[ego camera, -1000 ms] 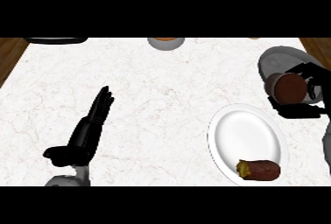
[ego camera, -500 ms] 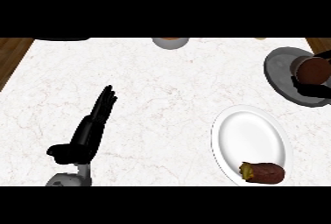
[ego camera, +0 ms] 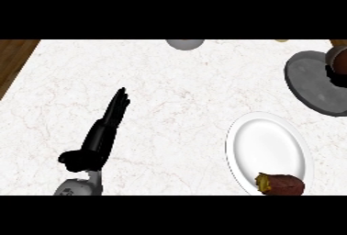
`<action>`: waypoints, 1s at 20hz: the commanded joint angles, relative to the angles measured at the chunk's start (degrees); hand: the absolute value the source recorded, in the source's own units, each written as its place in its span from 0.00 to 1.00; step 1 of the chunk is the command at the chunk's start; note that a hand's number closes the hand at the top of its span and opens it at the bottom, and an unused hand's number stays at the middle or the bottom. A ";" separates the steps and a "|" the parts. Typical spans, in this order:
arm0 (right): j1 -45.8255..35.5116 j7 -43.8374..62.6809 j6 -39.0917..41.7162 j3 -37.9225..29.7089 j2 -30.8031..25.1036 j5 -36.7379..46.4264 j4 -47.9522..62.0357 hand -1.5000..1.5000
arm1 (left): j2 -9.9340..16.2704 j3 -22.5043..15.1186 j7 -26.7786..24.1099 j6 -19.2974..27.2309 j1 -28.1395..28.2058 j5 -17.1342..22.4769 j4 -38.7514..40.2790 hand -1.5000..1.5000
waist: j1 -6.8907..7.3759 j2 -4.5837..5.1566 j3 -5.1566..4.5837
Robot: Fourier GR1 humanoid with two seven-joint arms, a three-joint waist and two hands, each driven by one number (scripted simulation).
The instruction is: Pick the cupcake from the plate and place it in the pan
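Head view, counter: white marbled top; a brown wooden strip shows along its left edge.
Head view, my left hand: it lies at the lower left over the counter, fingers straight and pressed together, pointing up and to the right, thumb out to the left. It holds nothing.
Head view, my right hand: only a dark sliver shows at the right edge, over the pan. I cannot tell how its fingers are set.
Head view, cupcake: a brown rounded shape at the right edge, above the pan's right side, cut off by the frame. Whether it touches the pan I cannot tell.
Head view, pan: grey, round, at the upper right of the counter.
Head view, plate: white, at the lower right, just below the pan and apart from it.
Head view, sweet potato: brown, on the plate's lower rim.
Head view, bowl: a grey rounded item at the counter's far edge, partly cut off.
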 commanded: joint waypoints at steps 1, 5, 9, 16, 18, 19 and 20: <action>-2.04 -4.24 -3.90 -1.95 -0.49 -0.52 6.87 1.00 | -1.42 -1.41 0.54 0.79 0.36 -0.63 -0.81 0.50 | 0.96 0.39 0.11; -2.32 7.69 7.63 8.41 -4.16 10.11 13.67 0.00 | -0.81 -1.78 -0.14 -0.19 -0.45 -0.93 -0.29 0.50 | 3.20 1.20 -0.10; -5.19 6.47 15.91 6.64 -1.60 7.24 17.46 0.00 | 0.62 -0.28 1.34 -1.17 -1.88 0.08 -1.33 0.50 | 2.86 0.91 0.18; -7.01 -1.43 16.98 0.24 -0.66 0.72 16.96 0.00 | -0.56 -0.64 -1.22 -0.74 -0.79 -0.25 0.89 0.50 | 1.55 0.90 0.30; -6.68 -3.97 17.66 -2.48 -1.91 -1.96 16.68 0.00 | 0.16 0.48 -0.63 -1.06 -0.19 0.61 0.86 0.50 | 1.19 0.78 0.30; -6.81 -3.76 18.17 -3.49 -2.47 -2.89 17.11 0.00 | 0.09 0.29 -0.27 -0.58 -0.31 0.02 0.90 0.50 | 1.10 0.77 0.28; -7.74 -3.09 18.66 -4.33 -2.39 -3.75 17.43 0.00 | 0.35 0.16 -0.87 -1.53 0.07 0.67 -0.11 0.50 | 1.28 0.58 0.21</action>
